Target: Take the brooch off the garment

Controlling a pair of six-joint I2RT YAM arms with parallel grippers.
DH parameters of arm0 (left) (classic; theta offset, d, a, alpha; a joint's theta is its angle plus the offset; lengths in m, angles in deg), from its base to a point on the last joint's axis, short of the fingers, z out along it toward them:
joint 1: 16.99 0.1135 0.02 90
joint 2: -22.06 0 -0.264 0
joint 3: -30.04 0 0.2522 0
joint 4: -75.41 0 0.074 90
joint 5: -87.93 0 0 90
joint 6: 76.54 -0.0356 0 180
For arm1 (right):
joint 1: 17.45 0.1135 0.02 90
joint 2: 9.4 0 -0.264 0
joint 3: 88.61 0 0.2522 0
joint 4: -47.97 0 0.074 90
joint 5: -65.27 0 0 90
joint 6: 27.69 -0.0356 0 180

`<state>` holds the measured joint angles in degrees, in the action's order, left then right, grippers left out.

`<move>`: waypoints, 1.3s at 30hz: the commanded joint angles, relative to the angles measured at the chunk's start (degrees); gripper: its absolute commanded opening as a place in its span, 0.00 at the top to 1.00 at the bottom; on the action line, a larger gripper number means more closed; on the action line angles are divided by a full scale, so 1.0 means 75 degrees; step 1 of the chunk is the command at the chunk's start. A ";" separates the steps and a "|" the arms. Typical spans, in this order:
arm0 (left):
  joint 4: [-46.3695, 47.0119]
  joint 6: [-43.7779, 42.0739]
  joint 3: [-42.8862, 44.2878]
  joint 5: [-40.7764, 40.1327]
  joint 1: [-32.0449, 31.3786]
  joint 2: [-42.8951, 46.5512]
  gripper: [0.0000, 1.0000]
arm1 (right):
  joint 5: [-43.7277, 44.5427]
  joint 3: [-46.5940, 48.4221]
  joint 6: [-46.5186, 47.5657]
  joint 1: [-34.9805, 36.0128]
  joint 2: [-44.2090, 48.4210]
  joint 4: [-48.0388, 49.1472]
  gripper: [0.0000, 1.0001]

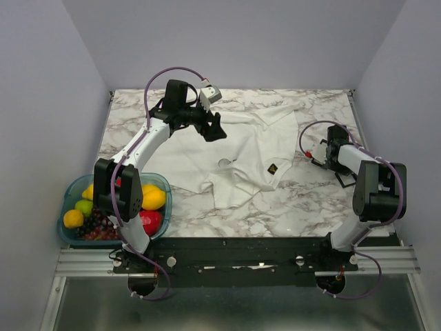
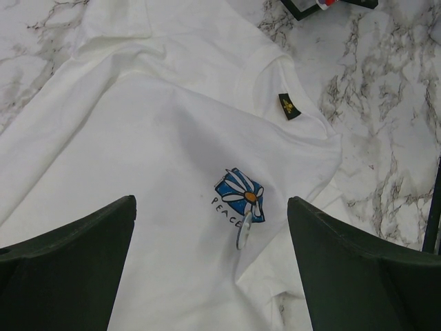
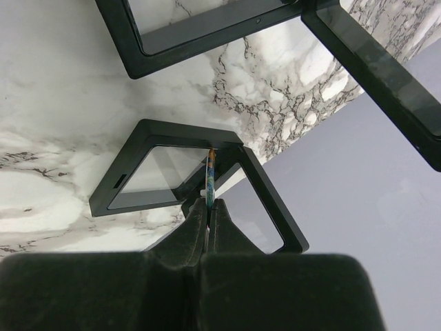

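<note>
Our left fingers (image 2: 69, 262) are released and spread wide, and they hang above the garment (image 2: 138, 138) without touching it. The brooch (image 2: 242, 195), a pale rounded piece standing up, sits on the cloth in the gap between them, slightly off centre and a little beyond the tips. A white-petalled flower on blue with a yellow centre is printed on the cloth on the far side of the brooch.

The main risk we see is the cloth. It is soft and rumpled around the brooch, so fingers that close low would likely pinch a fold with it, and the whole garment would lift. Because the brooch is off centre, one finger could meet it first and push it aside or tip it flat. If the fastening holds, a straight pull may drag or strain the fabric rather than free it.

Farther beyond the tips a dark diamond logo (image 2: 288, 107) sits near the garment's edge, well apart from the brooch. We think confusing the two is unlikely.

Our right fingers (image 3: 189, 241) are clenched on a thin flat piece (image 3: 209, 179) seen edge-on, tinted blue and orange. They are over a black frame (image 3: 124, 186) on the marble surface (image 3: 62, 103), away from the garment. With them busy there, nothing pins the cloth down. If that grip slips, the piece would drop onto the frame.
</note>
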<state>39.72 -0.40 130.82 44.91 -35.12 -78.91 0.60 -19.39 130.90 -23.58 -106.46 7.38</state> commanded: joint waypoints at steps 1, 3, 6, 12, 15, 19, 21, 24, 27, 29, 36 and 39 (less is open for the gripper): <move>0.0112 0.0033 0.0233 0.0204 -0.0032 -0.0026 0.01 | 0.0139 0.0058 0.0099 -0.0061 0.0214 -0.0302 0.99; 0.0112 0.0079 0.0244 0.0228 -0.0032 -0.0026 0.01 | 0.0139 -0.0024 0.0111 -0.0073 0.0237 -0.0337 1.00; 0.0100 0.0068 0.0233 0.0240 -0.0032 -0.0026 0.01 | 0.0186 -0.0105 0.0158 -0.0061 0.0249 -0.0337 1.00; 0.0124 0.0079 0.0233 0.0240 -0.0032 -0.0014 0.01 | 0.0175 0.0023 0.0135 -0.0061 0.0343 -0.0313 0.99; 0.0124 0.0068 0.0256 0.0251 -0.0032 -0.0049 0.01 | 0.0198 0.0070 0.0181 -0.0062 0.0378 -0.0407 0.99; 0.0194 0.0161 0.0303 0.0263 -0.0032 -0.0084 0.01 | 0.0233 0.0058 0.0158 -0.0073 0.0402 -0.0618 0.99; 0.0194 0.0185 0.0292 0.0286 -0.0032 -0.0096 0.01 | 0.0233 0.0023 0.0158 -0.0061 0.0390 -0.0641 0.99; 0.0206 0.0185 0.0303 0.0298 -0.0032 -0.0108 0.01 | 0.0233 -0.0024 0.0123 -0.0073 0.0332 -0.0642 0.99; 0.0194 0.0185 0.0280 0.0287 -0.0032 -0.0120 0.01 | 0.0245 -0.0024 0.0135 -0.0061 0.0261 -0.0572 0.99; 0.0194 0.0197 0.0291 0.0287 -0.0032 -0.0108 0.01 | 0.0291 -0.0001 0.0146 -0.0061 0.0144 -0.0513 0.99; 0.0182 0.0162 0.0233 0.0240 -0.0032 -0.0061 0.01 | 0.0350 0.0281 0.0217 -0.0073 -0.0160 -0.0431 0.99; 0.0182 0.0173 0.0221 0.0228 -0.0032 -0.0061 0.01 | 0.0386 0.0222 0.0299 -0.0061 -0.0254 -0.0360 0.99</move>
<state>40.59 0.69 131.43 45.31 -35.12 -79.33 1.60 -18.65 131.45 -23.58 -106.88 4.43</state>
